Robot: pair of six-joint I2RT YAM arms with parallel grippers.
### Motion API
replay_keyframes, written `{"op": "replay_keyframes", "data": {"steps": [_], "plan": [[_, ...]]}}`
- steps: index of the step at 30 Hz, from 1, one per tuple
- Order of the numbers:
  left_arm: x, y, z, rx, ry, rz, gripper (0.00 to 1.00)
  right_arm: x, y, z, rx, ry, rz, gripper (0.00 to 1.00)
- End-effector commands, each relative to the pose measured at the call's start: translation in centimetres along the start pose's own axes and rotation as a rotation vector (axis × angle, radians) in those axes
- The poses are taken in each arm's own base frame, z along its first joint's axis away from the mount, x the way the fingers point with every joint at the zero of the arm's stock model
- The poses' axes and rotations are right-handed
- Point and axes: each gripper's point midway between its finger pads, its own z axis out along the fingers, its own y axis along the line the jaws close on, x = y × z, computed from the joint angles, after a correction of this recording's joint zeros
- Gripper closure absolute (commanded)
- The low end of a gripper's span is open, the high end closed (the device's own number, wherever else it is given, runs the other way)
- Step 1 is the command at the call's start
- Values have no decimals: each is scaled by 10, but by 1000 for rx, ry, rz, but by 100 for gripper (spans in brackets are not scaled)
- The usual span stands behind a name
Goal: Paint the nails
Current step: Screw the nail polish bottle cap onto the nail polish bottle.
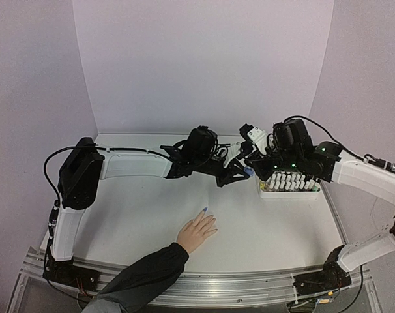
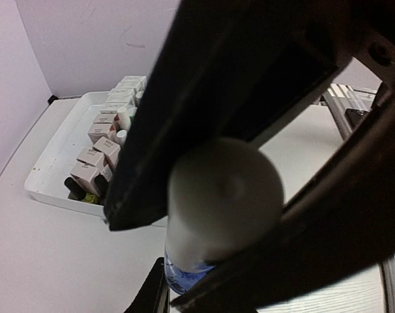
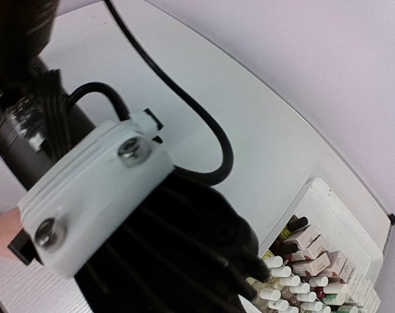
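A light-skinned hand (image 1: pixel 196 231) in a dark sleeve lies flat on the table at the near middle. One nail (image 1: pixel 204 210) is painted blue; the others are too small to tell. My left gripper (image 1: pixel 235 175) is shut on the white cap (image 2: pixel 223 189) of a blue polish bottle (image 1: pixel 248 173), which is held in the air left of the tray. Blue glass (image 2: pixel 184 274) shows below the cap. My right gripper (image 1: pixel 253 171) meets the bottle from the right, and a black finger (image 2: pixel 148 293) lies against the glass. The left wrist blocks the right wrist view.
A white tray (image 1: pixel 290 194) of white-capped polish bottles and small boxes stands at the right. It also shows in the left wrist view (image 2: pixel 47 192) and in the right wrist view (image 3: pixel 315 195). Both arms meet above the table's far middle. A metal rail runs along the near edge.
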Motion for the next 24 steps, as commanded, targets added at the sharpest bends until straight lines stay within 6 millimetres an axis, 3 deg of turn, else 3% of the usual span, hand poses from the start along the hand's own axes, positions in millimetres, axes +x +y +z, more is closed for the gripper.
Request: {"op": "replay_keyframes", "data": {"steps": [1, 5, 11, 12, 13, 16, 18, 21, 24], "plan": [[-75, 22, -21, -122, -189, 88, 100, 2, -16, 15, 168, 22, 169, 100], [-73, 24, -20, -128, -182, 85, 100, 2, -16, 22, 197, 26, 267, 100], [-68, 23, -21, -130, -168, 92, 100, -1, -8, 29, 181, 35, 266, 97], [-68, 23, -21, -130, -166, 92, 100, -2, -5, 30, 165, 36, 261, 91], [-67, 22, -21, -129, -163, 92, 100, -2, -1, 31, 138, 36, 248, 80], [-64, 21, -22, -126, -154, 93, 100, -6, 12, 28, 58, 27, 217, 26], [-63, 19, -22, -118, -152, 96, 100, -9, 12, 20, 45, 9, 177, 5], [-60, 17, -25, -106, -145, 101, 100, -6, 17, 1, -14, -13, 104, 4], [-57, 9, -26, -63, -138, 118, 100, 11, 30, -20, -127, 14, 22, 3]]}}
